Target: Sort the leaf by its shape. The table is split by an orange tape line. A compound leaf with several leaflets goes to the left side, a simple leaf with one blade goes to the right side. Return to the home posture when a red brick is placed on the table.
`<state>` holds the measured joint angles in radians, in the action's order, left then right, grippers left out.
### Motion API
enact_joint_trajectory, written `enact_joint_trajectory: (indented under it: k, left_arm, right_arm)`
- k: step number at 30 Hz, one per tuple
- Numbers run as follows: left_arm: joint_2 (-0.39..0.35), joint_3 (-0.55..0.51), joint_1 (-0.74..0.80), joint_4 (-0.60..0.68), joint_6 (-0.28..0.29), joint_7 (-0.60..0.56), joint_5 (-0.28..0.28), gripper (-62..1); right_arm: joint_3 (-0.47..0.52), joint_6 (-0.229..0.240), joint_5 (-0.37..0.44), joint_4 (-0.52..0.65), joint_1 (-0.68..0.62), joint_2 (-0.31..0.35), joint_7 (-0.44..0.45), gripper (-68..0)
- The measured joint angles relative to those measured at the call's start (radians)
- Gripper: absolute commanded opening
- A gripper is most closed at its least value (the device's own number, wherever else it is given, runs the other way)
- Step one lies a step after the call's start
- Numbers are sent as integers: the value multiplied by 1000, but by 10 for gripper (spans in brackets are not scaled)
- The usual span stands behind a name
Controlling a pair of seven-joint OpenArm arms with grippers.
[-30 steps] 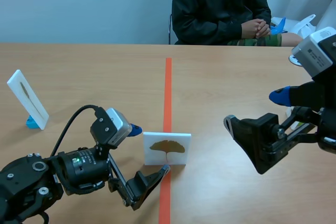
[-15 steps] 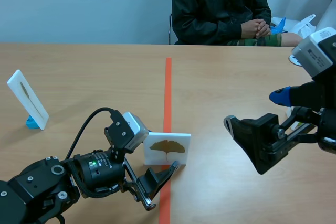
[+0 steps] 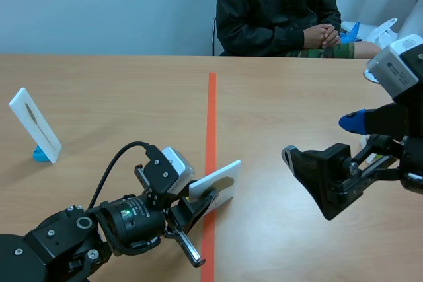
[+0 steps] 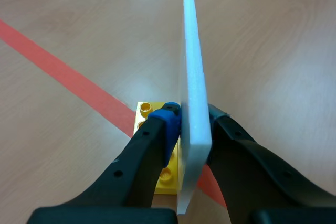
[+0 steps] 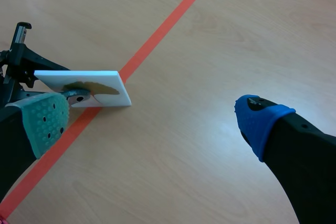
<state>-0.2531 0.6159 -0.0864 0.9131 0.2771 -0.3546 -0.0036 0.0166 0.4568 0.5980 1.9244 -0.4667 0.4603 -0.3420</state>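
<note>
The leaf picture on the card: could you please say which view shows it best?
Right wrist view: the leaf picture faces it. Left wrist view sees the card edge-on; the scene view shows it tilted, leaf unseen.

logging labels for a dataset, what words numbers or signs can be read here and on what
No text can be read in any view.
Grey box at the scene view's right edge: print too small to read.
Card in the left end effector: leaf picture only, no writing.
</note>
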Motion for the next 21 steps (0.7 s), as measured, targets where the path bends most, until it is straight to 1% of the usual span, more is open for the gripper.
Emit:
enact_joint_trajectory:
  k: [7,9,11,13,18,21]
  left_arm:
    - [0,0,0,8,0,-1,-2,-573]
    - [-5,-1,3,42,0,20,-8,-573]
    - [-14,-13,14,103,0,54,-19,-573]
    - [-16,-49,40,183,0,78,-37,-573]
    - [-35,-183,150,375,0,133,-124,-573]
    - [-35,-274,240,456,-3,156,-164,-573]
  right_arm:
    - [0,0,0,0,0,0,0,4]
    - [0,0,0,0,0,0,0,4]
    - [0,0,0,0,0,0,0,4]
    - [0,0,0,0,0,0,0,4]
    - [0,0,0,0,0,0,1,4]
    - [0,0,0,0,0,0,0,4]
